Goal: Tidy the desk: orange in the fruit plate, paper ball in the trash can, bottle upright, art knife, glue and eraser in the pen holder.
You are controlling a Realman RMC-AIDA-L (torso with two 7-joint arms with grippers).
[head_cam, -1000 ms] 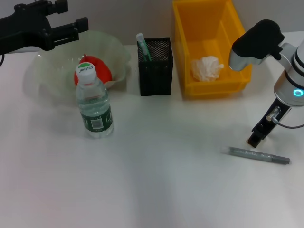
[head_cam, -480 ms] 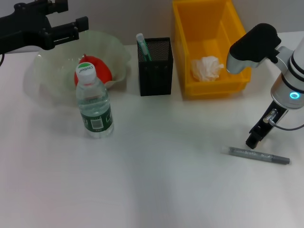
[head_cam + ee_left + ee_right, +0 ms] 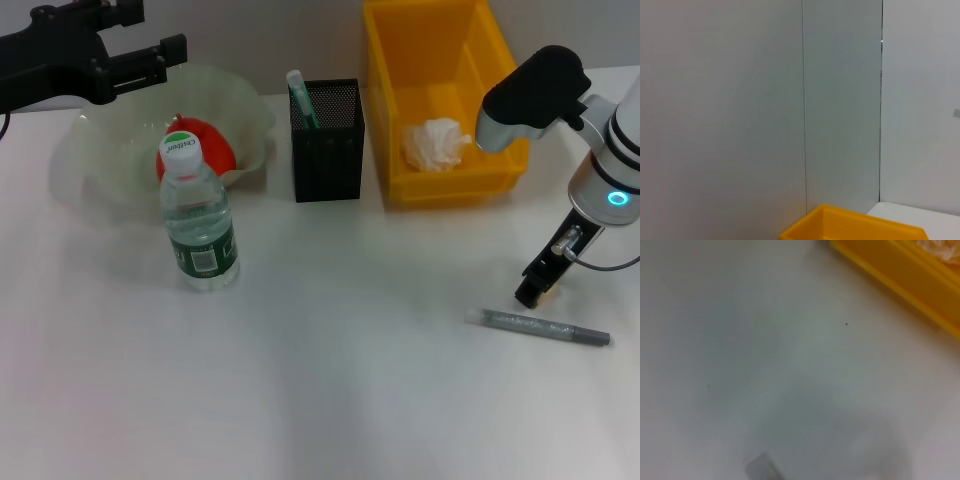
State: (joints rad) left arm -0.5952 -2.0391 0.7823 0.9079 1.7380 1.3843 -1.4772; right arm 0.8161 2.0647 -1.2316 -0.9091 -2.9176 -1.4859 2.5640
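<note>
The right tool (image 3: 530, 290) hangs low over the white surface (image 3: 330, 380) at the right side, its dark tip just above the near end of the knife (image 3: 537, 327), which lies flat as a thin grey stick, pointing left and right; whether the tip touches the knife I cannot tell, and I cannot tell how far this tool is spread. The right wrist view shows only bare surface, a yellow edge of the can (image 3: 900, 275), and a small pale corner at the frame's rim that may be the knife's end. The left tool (image 3: 150, 55) is parked high at the far left, above the plate (image 3: 90, 165), its two dark fingers (image 3: 160, 45) held somewhat apart with nothing between them. Its wrist view looks at the wall and the can's rim (image 3: 855, 227). The plate is a clear wavy bowl with the orange (image 3: 205, 145) inside it. The bottle (image 3: 197, 218) stands upright just in front of the plate, cap on. The black mesh holder (image 3: 327, 142) stands between the plate and the can, with one green-tipped thing (image 3: 300, 97) leaning inside at its left corner. The paper ball (image 3: 435, 143) lies in the can (image 3: 440, 30), near its front wall.
</note>
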